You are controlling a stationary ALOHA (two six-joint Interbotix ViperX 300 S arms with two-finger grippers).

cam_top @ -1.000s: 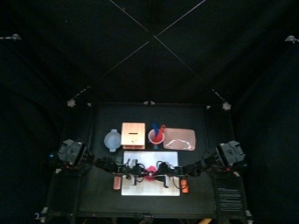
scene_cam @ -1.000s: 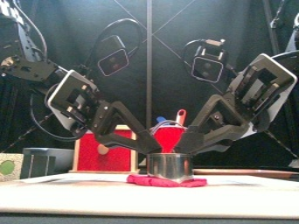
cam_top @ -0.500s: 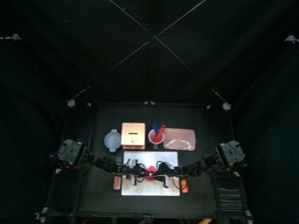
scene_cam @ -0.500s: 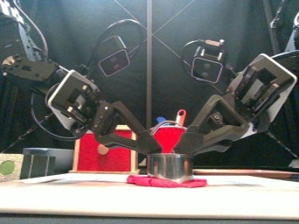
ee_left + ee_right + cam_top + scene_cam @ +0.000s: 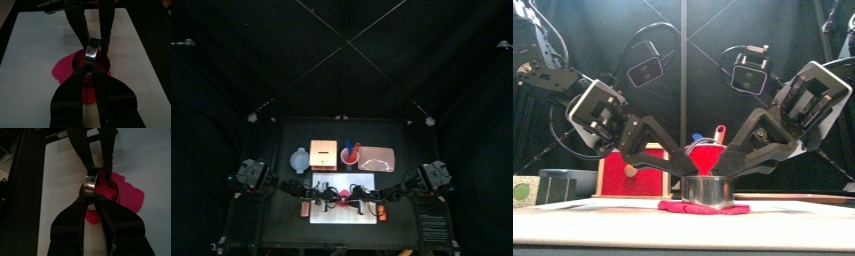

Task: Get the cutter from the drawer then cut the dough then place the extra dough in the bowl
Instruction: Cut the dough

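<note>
near front edge: white cutting board (image 5: pixel 593 226) with pink-red dough (image 5: pixel 673 207) flat on it, round metal cutter (image 5: pixel 708 190) upright on the dough. gripped at the cutter's rim from both sides by left gripper (image 5: pixel 92 68) and right gripper (image 5: pixel 93 196), jaws of each pinched onto its wall. further back, left to right: blue-grey bowl (image 5: pixel 299 158), wooden box (image 5: pixel 323 153) with red drawer front, red cup (image 5: pixel 350 154), pink tray (image 5: pixel 380 158).

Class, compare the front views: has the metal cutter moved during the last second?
No. The cutter stands on the dough at the same spot, right of the red drawer front.
</note>
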